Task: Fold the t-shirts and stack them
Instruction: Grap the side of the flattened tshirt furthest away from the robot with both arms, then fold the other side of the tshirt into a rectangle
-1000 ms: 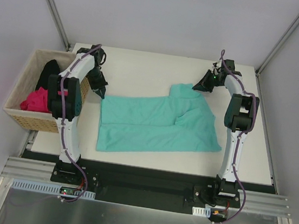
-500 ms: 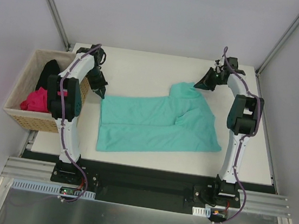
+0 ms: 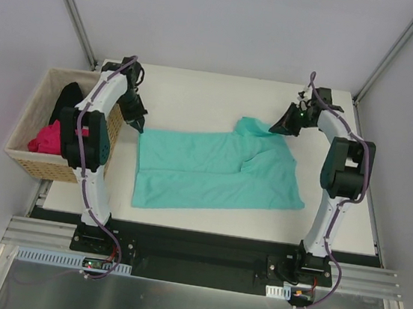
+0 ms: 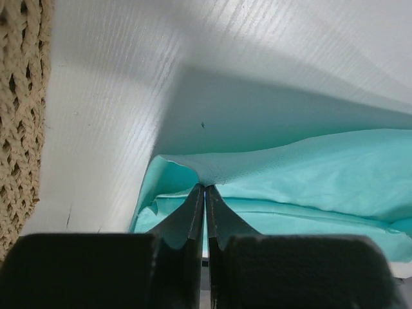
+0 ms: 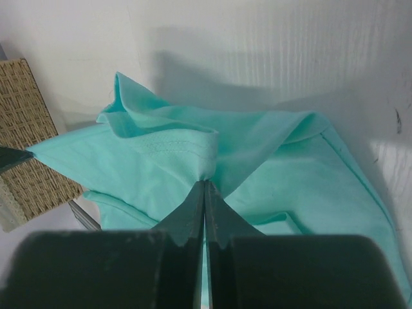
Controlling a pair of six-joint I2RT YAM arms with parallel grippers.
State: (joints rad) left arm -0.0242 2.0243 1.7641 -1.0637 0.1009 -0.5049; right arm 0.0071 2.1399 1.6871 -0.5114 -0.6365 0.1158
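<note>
Right arm (image 3: 338, 167) is swinging outward; left gripper (image 4: 205, 187) and right gripper (image 5: 204, 183) are both clamping teal t-shirt (image 3: 212, 172) edges; overstretching risks cloth slipping free.

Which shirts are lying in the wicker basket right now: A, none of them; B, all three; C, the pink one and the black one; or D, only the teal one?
C: the pink t-shirt and the black t-shirt lie in the basket, while the teal t-shirt is spread out on the table.
</note>
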